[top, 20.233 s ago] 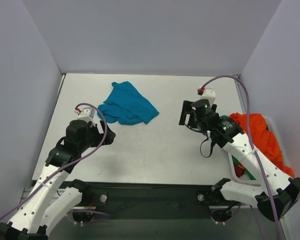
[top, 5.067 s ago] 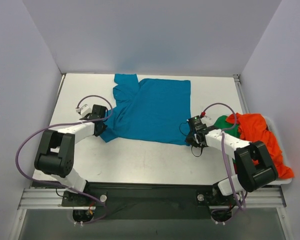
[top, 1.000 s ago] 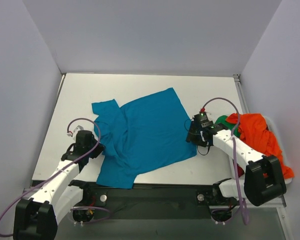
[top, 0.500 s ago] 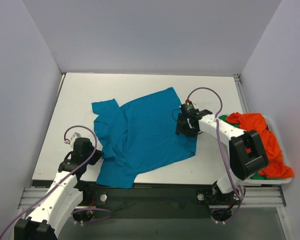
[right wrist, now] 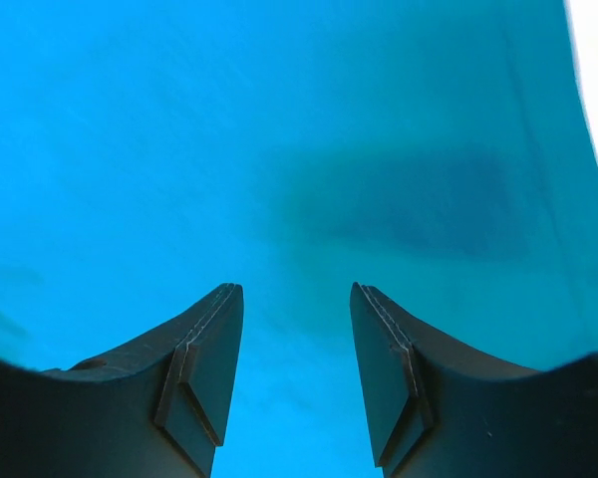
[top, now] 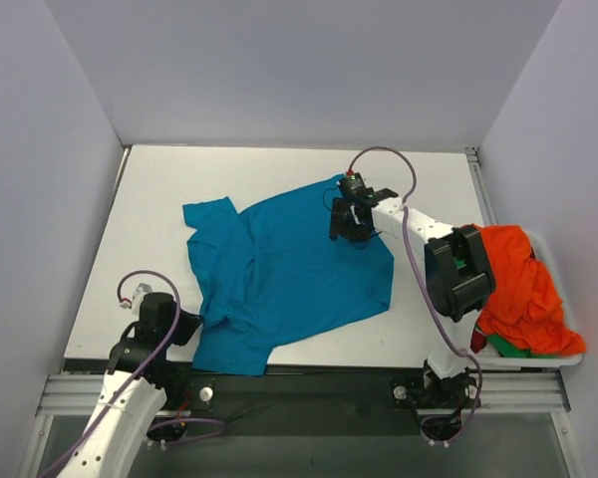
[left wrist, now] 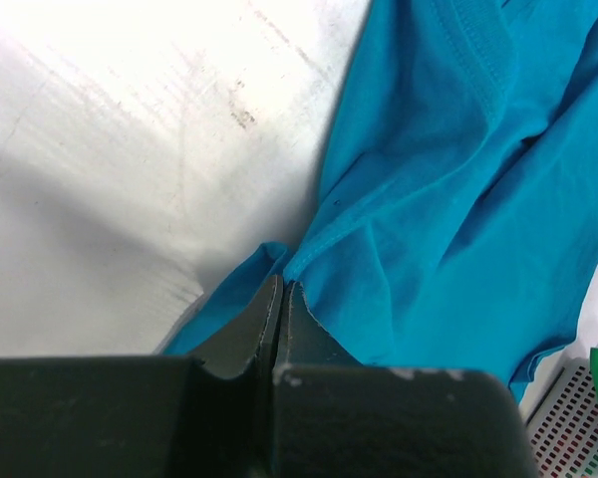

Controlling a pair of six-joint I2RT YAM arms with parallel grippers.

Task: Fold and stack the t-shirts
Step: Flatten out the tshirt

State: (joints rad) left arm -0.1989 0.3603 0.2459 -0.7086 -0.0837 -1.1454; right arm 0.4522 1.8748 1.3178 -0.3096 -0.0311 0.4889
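Left gripper (left wrist: 281,291): clenched. Its two fingers are pressed together on a bunched edge of the teal shirt (top: 289,269), close to the near left corner of the desk (top: 159,189). The cloth rises in folds from the pinch point.

Right gripper (right wrist: 297,299): released. Its fingers stand apart with nothing between them, directly over smooth teal cloth. In the overhead view it is above the shirt's far right part, toward the middle of the desk.

Teal shirt: spread mostly flat across the middle of the desk and turned at an angle. One sleeve points toward the left edge. One corner points toward the far edge. The lower left part reaches the near edge.

Orange shirt (top: 523,284): heaped in a white basket (top: 563,360) at the right edge. A green shirt (top: 508,348) shows beneath it.
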